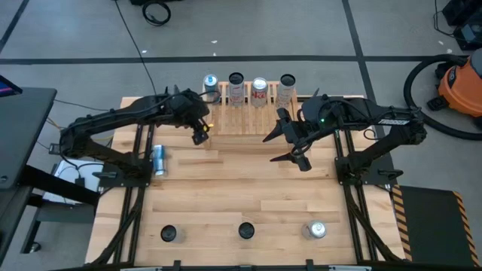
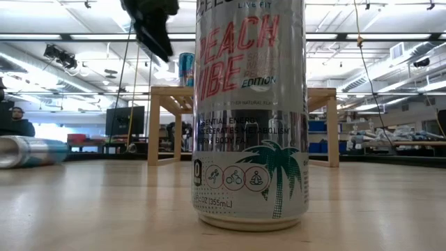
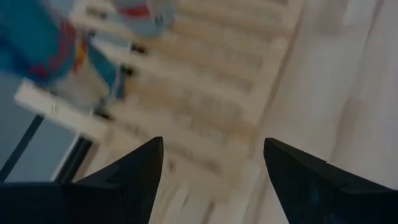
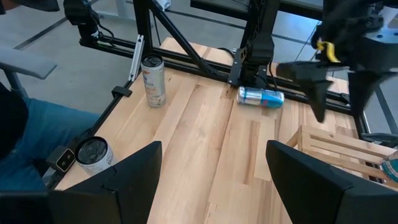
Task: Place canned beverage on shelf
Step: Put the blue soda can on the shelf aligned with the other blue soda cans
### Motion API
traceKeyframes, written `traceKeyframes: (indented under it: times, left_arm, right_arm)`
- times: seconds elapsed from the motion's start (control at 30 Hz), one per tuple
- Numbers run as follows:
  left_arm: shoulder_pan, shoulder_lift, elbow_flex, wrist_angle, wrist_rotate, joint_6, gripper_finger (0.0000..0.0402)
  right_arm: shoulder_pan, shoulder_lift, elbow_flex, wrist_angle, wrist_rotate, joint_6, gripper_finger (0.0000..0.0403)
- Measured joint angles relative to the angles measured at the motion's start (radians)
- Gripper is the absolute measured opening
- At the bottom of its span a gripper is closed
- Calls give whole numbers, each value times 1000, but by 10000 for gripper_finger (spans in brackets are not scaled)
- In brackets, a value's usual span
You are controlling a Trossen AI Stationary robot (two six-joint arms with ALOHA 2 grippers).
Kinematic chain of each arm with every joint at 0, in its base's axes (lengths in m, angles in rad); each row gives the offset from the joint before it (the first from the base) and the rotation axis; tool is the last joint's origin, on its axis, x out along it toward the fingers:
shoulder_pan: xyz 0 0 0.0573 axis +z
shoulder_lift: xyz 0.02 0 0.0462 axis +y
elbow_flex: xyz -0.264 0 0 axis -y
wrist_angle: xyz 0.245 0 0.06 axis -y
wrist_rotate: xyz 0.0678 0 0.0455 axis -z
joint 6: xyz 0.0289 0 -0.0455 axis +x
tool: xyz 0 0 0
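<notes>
The left end effector is hanging empty, fingers apart, just off the shelf's left front corner; four cans are standing along the shelf's back, and the right end effector, also spread and empty, is hovering near the front right. Down low, a can is filling the surface foreground. At the left wrist, blurred cans, one blue and one whitish with red, are sitting on slats.

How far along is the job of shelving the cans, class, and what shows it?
Done: four cans stand on the shelf. In hand: nothing; the left gripper and right gripper are both open and empty near the shelf's front. Left: three upright cans along the near edge, plus a blue can lying on its side by the left arm.
</notes>
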Motion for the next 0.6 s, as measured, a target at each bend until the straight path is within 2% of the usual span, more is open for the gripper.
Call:
traceKeyframes:
  times: [0.3, 0.6]
  left_arm:
    - [-15, -37, 0, -193, -1, -160, 279]
    - [-15, -38, 1, -203, 2, -243, 279]
  right_arm:
    - [0, 0, 0, 0, 0, 0, 297]
    - [0, 0, 0, -8, 1, 0, 297]
